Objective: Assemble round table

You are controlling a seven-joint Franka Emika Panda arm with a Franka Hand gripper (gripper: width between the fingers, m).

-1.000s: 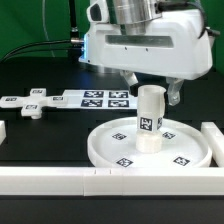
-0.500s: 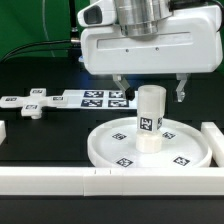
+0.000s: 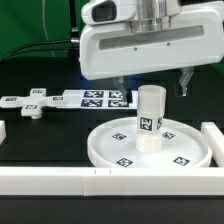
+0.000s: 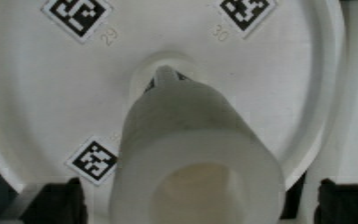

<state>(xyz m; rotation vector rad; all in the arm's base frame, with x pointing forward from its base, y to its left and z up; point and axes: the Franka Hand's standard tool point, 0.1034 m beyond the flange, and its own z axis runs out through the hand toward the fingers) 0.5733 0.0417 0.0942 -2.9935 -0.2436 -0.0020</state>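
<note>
**Exterior view.** The gripper [image 3: 151, 86] is held directly above the short thick cylinder [image 3: 150, 118] and clear of it. Its fingers [image 3: 184, 86] are spread wide, 1 to either side, and nothing is gripped. The cylinder stands upright at the centre of the large round disc [image 3: 105, 150], which lies flat on the desk [image 3: 40, 135]. The flat cross-shaped piece [image 3: 30, 106] lies well apart, toward the exterior view's left, beside the marker board [image 3: 100, 98].

**Wrist view.** The cylinder [image 4: 194, 170] is seen from above, rising from the hub of the disc [image 4: 309, 100]. It is flanked by 2 dark fingertips [image 4: 55, 198], without contact.

**Assessment.** The parts are judged to be rigid, light plastic with smooth (probably slippery) faces. The cylinder is best taken squarely across its round wall near the top, so that it is not tipped. How firmly it is seated cannot be told.
</note>
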